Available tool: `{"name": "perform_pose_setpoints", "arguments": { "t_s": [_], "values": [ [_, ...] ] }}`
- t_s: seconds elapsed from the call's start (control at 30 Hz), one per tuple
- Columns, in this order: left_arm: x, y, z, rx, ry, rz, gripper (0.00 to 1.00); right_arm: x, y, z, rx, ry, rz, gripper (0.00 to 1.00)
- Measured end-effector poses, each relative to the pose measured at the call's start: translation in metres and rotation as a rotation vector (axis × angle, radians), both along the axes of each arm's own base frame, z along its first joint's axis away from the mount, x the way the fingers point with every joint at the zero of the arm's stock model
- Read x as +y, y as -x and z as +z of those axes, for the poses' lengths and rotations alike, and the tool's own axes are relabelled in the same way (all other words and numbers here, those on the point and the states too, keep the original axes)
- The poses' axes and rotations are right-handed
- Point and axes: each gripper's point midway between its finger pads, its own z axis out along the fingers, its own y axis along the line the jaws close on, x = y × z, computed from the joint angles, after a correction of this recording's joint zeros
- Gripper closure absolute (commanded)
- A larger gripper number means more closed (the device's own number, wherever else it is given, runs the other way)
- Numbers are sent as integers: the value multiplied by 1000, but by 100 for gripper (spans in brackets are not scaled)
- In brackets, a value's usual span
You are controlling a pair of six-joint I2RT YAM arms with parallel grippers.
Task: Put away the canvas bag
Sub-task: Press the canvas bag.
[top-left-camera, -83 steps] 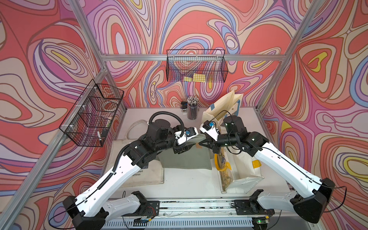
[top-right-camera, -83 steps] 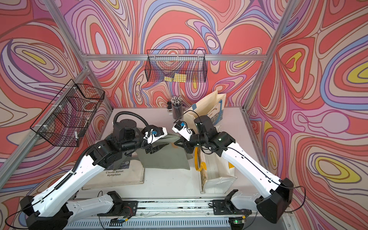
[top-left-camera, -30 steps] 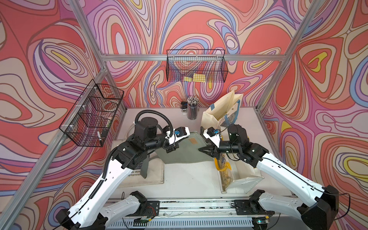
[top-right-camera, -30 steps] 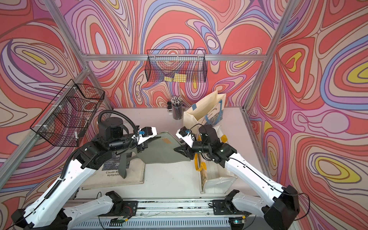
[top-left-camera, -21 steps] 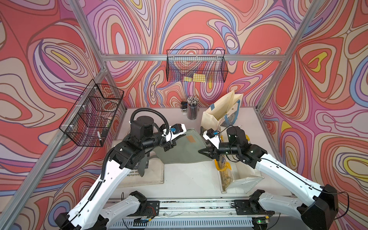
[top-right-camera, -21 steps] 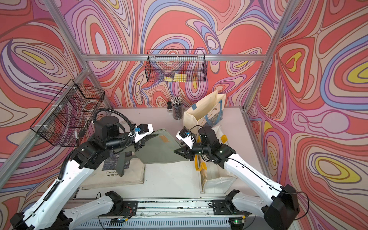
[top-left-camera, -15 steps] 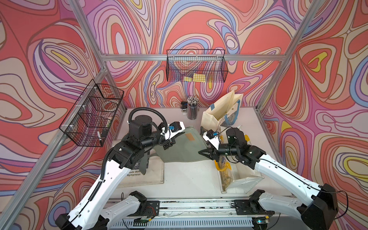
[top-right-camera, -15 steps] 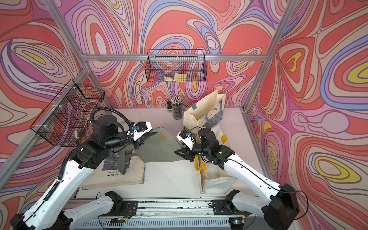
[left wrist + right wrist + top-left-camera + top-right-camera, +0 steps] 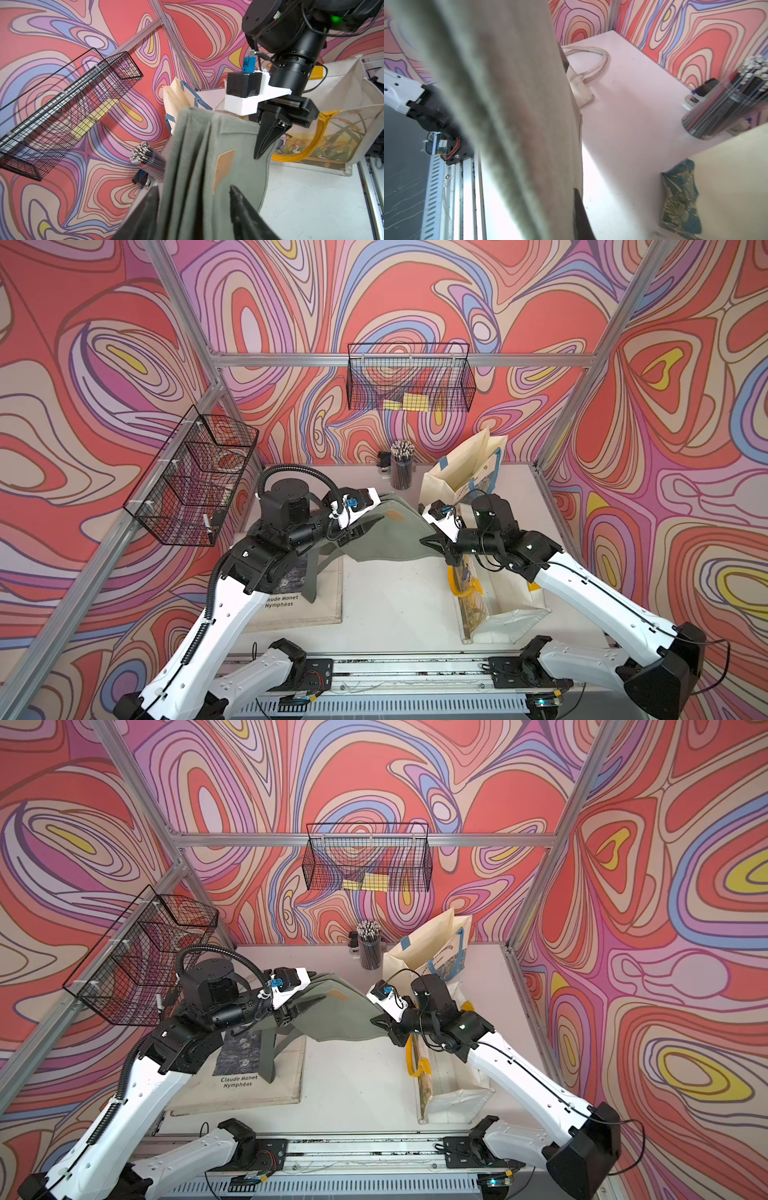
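Canvas bag point(image 9: 390, 531): grey-green, folded in loose pleats, held up over the middle of the table point(image 9: 395, 605) between the 2 arms. 1 strap point(image 9: 309, 572) hangs down onto the flat Monet tote point(image 9: 299, 610). Whether the lower hem touches the table cannot be told.

Right gripper point(image 9: 430, 541): pressed together on the bag's right-hand edge; the only grip on it.
Left gripper point(image 9: 193, 189): jaws spread, pleated fabric running between them, nothing pinched.

Step in hand, as judged: a regrasp in the course of folding or transfer; stowing not yet done. The next move calls for the left jaws to close on all the pleats at once, losing no layer, before the bag travels. The destination is not settled by these views.

Containers:
- Back-wall wire basket point(image 9: 409, 381): yellow slips point(image 9: 409, 403).
- Left-wall wire basket point(image 9: 191, 477): partitioned; contents too unclear to list.
- Clear cup point(image 9: 401, 477): pencils point(image 9: 402, 446), upright, packed full.
- Cream bag point(image 9: 461, 472): standing at the back right, mouth open, interior not visible.
- Printed tote point(image 9: 503, 605): standing upright under the right arm; contents unseen.
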Motion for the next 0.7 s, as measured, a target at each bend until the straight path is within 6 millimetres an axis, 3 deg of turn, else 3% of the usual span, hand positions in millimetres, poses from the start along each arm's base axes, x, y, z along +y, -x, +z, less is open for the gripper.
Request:
{"name": "perform_pose_setpoints", "arguments": {
  "t_s": [0.23,0.43,0.7],
  "values": [
    [5,8,19,-80,-33,22,10,-17,-17,11,-55,154,-64,100],
    [-16,29,32,-187,-137,-40,10,-26,-22,8,-66,247,-75,100],
    [-37,5,18,-186,-289,-48,8,-30,-24,8,-70,319,-64,100]
  ]
}}
